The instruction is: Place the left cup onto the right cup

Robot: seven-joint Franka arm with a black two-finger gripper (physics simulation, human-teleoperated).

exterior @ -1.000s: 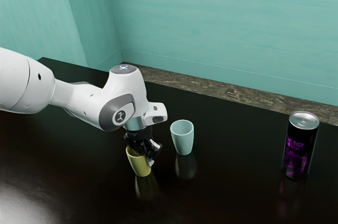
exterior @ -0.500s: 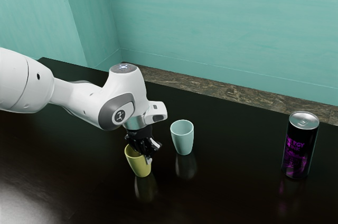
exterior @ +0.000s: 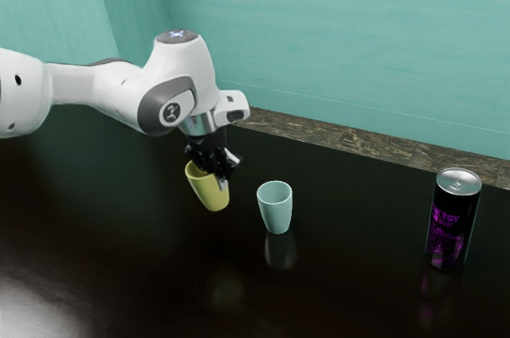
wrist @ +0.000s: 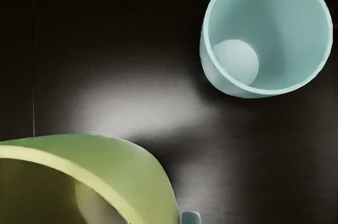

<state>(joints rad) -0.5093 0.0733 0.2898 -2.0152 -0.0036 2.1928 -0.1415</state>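
On the table (exterior: 119, 274) stand the can (exterior: 453, 218), sealed as far as you can see and well apart from the work, and the teal cup (exterior: 275, 206), upright and empty. You're at the carry step: the gripper (exterior: 213, 164) is clamped on the rim of the yellow cup (exterior: 207, 188), which hangs tilted above the table, near the teal cup on the exterior view's left. It's empty too. Next, I'd judge, you must bring it over the teal cup, level it and lower it in

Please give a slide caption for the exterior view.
Gripper holds the yellow cup in the air, beside the upright teal cup.
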